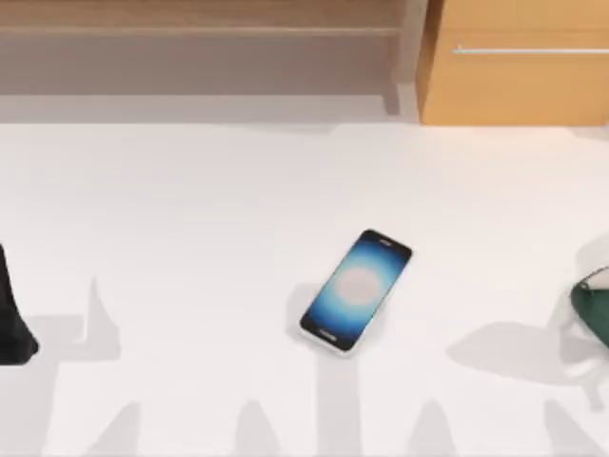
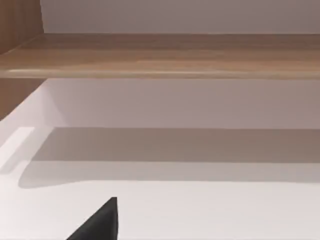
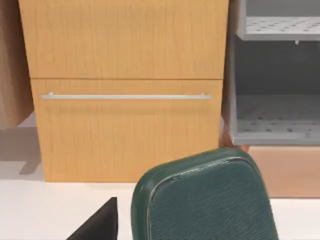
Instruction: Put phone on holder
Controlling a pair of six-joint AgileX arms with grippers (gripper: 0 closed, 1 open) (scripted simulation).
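The phone [image 1: 357,290] lies flat on the white table [image 1: 190,209], a little right of the middle, its blue screen facing up and its long side tilted. The holder [image 1: 592,307] is a dark green, rounded slab at the table's right edge. It stands close in front of the camera in the right wrist view [image 3: 205,200], next to a black part of my right gripper [image 3: 100,222]. My left arm [image 1: 11,319] is parked at the left edge, far from the phone. A black part of my left gripper [image 2: 100,222] hangs over bare table.
A wooden drawer cabinet [image 1: 514,62] with a metal handle [image 3: 125,96] stands at the back right. A grey shelf unit [image 3: 275,75] is beside it, and a low wooden shelf [image 1: 190,38] runs along the back left.
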